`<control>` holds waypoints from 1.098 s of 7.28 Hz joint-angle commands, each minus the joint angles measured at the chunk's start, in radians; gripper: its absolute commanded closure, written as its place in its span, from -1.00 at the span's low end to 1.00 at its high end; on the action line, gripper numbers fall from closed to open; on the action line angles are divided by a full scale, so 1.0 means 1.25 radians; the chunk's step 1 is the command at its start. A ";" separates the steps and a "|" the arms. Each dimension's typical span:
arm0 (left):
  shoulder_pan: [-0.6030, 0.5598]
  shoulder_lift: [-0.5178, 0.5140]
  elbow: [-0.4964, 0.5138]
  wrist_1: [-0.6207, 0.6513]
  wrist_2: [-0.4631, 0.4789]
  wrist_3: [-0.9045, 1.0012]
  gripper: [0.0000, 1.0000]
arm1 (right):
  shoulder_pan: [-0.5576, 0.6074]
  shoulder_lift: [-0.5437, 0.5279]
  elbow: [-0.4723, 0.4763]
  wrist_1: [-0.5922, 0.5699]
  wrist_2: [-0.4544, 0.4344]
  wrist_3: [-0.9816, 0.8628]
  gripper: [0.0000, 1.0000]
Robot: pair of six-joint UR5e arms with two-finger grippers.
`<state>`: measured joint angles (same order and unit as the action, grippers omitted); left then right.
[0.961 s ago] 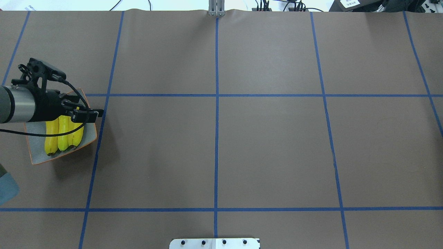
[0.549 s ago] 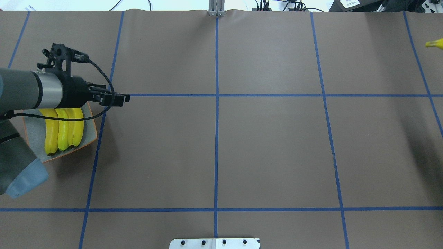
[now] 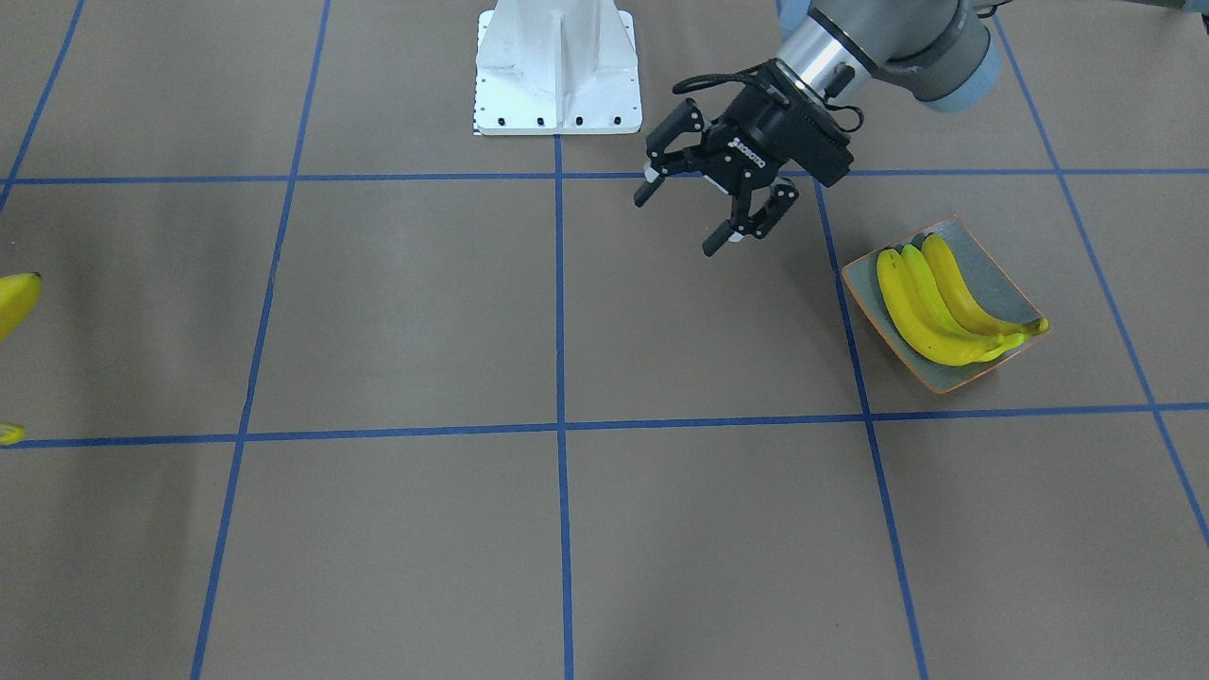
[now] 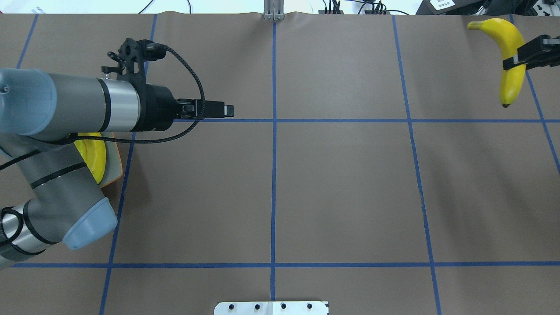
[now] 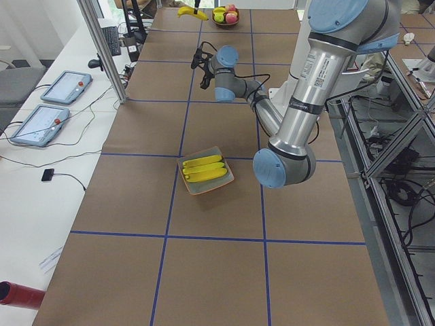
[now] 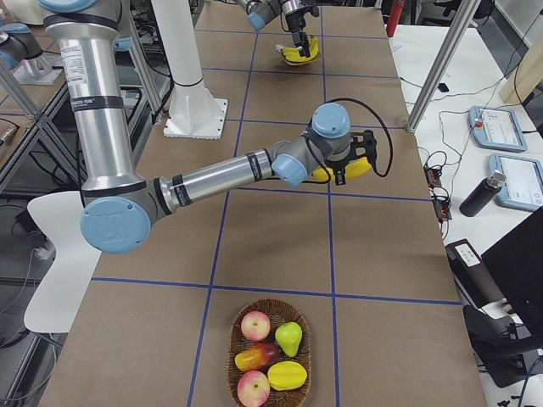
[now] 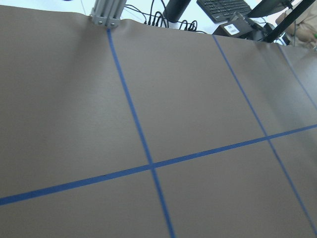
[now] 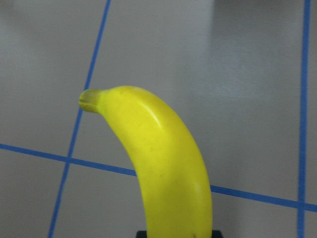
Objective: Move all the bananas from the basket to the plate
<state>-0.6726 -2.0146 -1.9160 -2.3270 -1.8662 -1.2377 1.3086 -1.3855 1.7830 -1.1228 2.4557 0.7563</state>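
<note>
Three yellow bananas (image 3: 930, 302) lie side by side in the grey square plate (image 3: 992, 274) with the orange rim. In the overhead view my left arm hides most of the plate and only a piece of banana (image 4: 94, 155) shows. My left gripper (image 3: 676, 227) is open and empty, hovering above the table apart from the plate, toward the centre (image 4: 225, 110). My right gripper (image 4: 518, 56) is shut on a fourth banana (image 4: 509, 57), held in the air at the far right; it fills the right wrist view (image 8: 163, 168).
A wicker basket (image 6: 270, 318) at the table's right end holds apples, a pear and other fruit, with no banana showing in it. The white pedestal base (image 3: 557, 66) stands at the robot's side. Blue tape lines grid the brown table (image 4: 341, 188).
My left arm has moved from over the plate toward the table's centre, gripper empty. My right gripper has come in from the right edge with a banana.
</note>
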 commanded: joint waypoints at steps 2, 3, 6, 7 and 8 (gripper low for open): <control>0.019 -0.104 -0.004 -0.017 0.003 -0.172 -1.00 | -0.191 0.157 0.056 0.054 -0.160 0.380 1.00; 0.018 -0.104 -0.001 -0.044 0.008 -0.191 -1.00 | -0.246 0.171 0.097 0.062 -0.218 0.453 1.00; 0.018 -0.106 0.009 -0.066 0.046 -0.204 -1.00 | -0.379 0.208 0.192 0.069 -0.323 0.536 1.00; 0.019 -0.105 0.012 -0.066 0.045 -0.204 -1.00 | -0.396 0.208 0.217 0.082 -0.323 0.541 1.00; 0.019 -0.104 0.011 -0.078 0.045 -0.205 -0.99 | -0.407 0.206 0.216 0.119 -0.324 0.578 1.00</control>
<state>-0.6496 -2.1462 -1.9034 -2.4129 -1.8107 -1.4927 0.8250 -1.1293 2.0381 -1.0159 2.0571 1.4370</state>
